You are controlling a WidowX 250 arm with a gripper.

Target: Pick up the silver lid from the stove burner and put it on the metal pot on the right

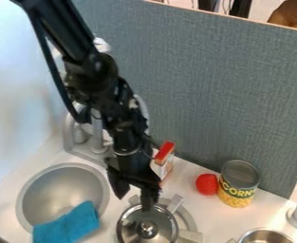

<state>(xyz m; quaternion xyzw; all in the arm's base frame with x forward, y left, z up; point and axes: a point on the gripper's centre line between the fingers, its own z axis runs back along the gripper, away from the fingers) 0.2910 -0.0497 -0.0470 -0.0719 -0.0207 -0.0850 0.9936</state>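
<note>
My hand [134, 201] is black, the pot lid [130, 227] silvery, the cloth [68, 225] turquoise. I see green and yellow on the can [238, 186] (and red on the white box [162, 166]).

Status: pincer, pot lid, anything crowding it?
Pincer open, over the pot lid's far side. Lid knob uncovered. Red-topped box close by arm; blue cloth beyond lid's left.

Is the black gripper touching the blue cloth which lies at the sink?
Apart. The camera view shows a plain gap: part of the sink's rim and white counter are visible between the gripper and the blue cloth.
</note>
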